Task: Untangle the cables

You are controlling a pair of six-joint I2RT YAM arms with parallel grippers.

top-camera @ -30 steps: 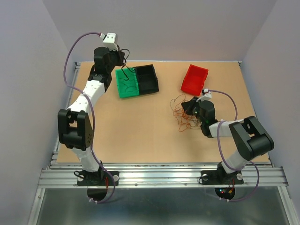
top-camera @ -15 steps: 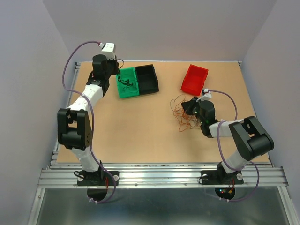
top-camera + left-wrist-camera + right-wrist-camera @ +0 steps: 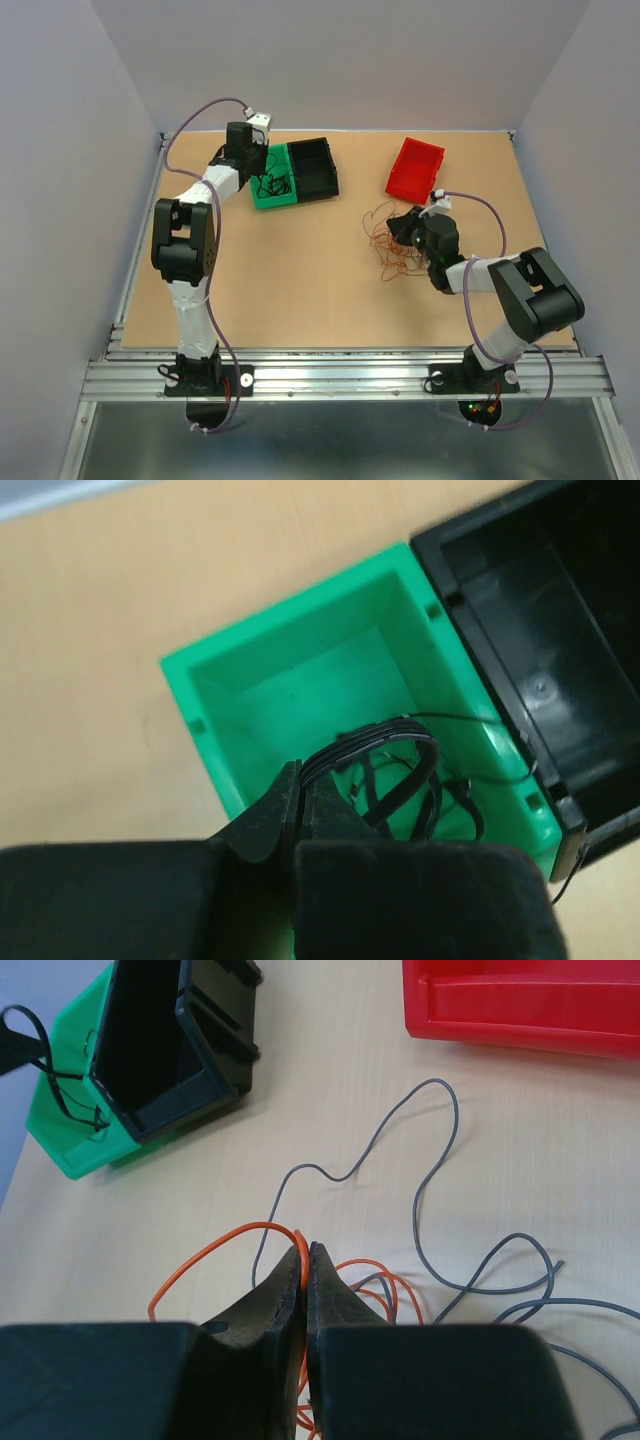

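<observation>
Midway through sorting, by the look of it. Gripping a looped black cable (image 3: pixel 385 745) in the left claw (image 3: pixel 303 778), pinched shut, low over the green bin (image 3: pixel 285 620) at eleven o'clock on the counter (image 3: pixel 280 270). Pinching an orange cable (image 3: pixel 215 1245) in the right claw (image 3: pixel 305 1255), closed narrow, within the tangle (image 3: pixel 385 248) near three o'clock, grey strands (image 3: pixel 440 1150) just beside. Next, probably: drop the black cable into the bin, then draw the orange one out slowly, minding snags.

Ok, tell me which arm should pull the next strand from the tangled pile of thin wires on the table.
Probably right. The right gripper is shut on a thin orange wire at that pile, while the left gripper hangs over the green plastic bin, shut on a loop of thin black wires.
</observation>
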